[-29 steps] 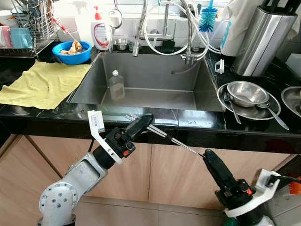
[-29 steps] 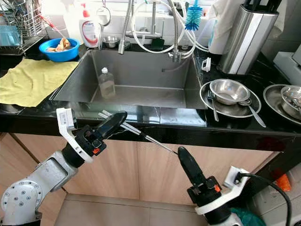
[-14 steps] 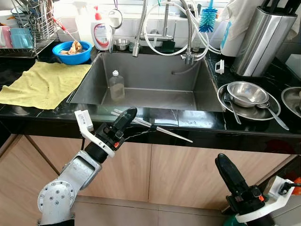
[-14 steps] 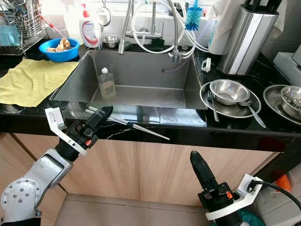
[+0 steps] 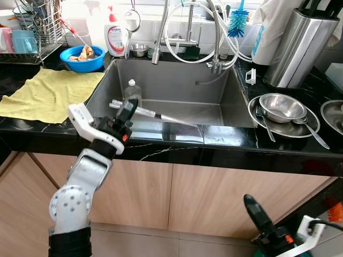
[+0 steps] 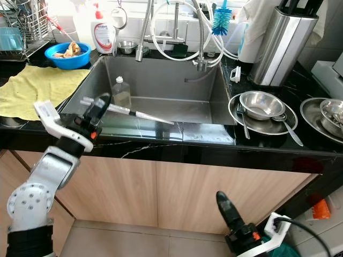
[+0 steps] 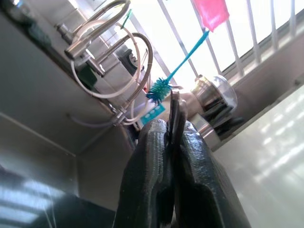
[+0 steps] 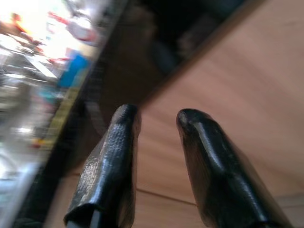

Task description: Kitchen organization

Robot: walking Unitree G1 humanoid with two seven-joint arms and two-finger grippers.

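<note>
- Holding a pair of long metal chopsticks [image 5: 155,114], the left gripper [image 5: 127,108] sat at centre-left of the left eye view, just over the front edge of the sink [image 5: 225,101]; its fingers were clamped tight on the sticks near their thick end.
- Chopsticks ran from the gripper toward frame centre, tips slanting down over the basin. Judgement: held at one end so the free length clears the rim and can be lowered or carried onward.
- Left wrist view: the two black fingers [image 7: 147,161] were pressed together with a thin metal rod pinched between them, pointing toward the blue bottle brush [image 7: 159,89].
- Right gripper [image 5: 256,213] hung low at lower right, before the wooden cabinet front [image 5: 214,193], well apart from the chopsticks; right wrist view showed its fingers [image 8: 114,156] parted, nothing between. Judged idle.
- A small clear bottle [image 5: 132,90] stood in the sink just behind the gripper.
- On the black tabletop [image 5: 236,140], a yellow cloth [image 5: 48,93] lay at left and a plate with steel bowl [image 5: 281,105] at right.
</note>
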